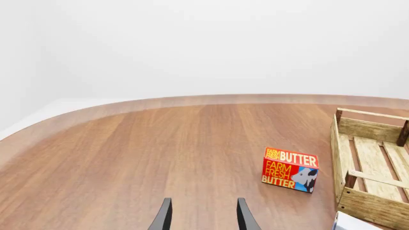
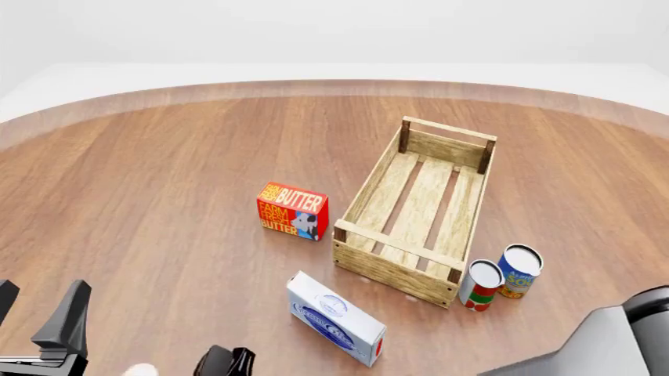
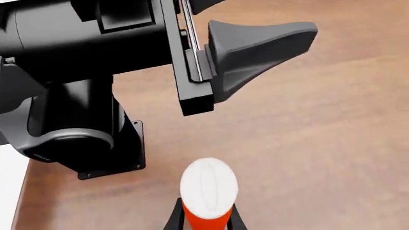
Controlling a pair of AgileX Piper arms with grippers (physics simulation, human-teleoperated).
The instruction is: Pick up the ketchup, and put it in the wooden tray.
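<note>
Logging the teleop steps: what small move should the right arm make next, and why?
Probably lift the ketchup and start carrying it toward the wooden tray: the jaws of the right gripper press both sides of the bottle, far from the tray, which holds nothing yet.

I see the ketchup (image 3: 206, 211) orange-red under its white cap (image 3: 209, 184), the wooden tray (image 2: 368, 188) pale with darker posts, a red-and-yellow butter box (image 2: 291, 211), and a red-and-white can (image 2: 482, 285) beside a blue can (image 2: 518, 271).

Wooden tray (image 2: 418, 205) interior seemingly unobstructed; cans (image 2: 500, 277) sit together beside it.
</note>
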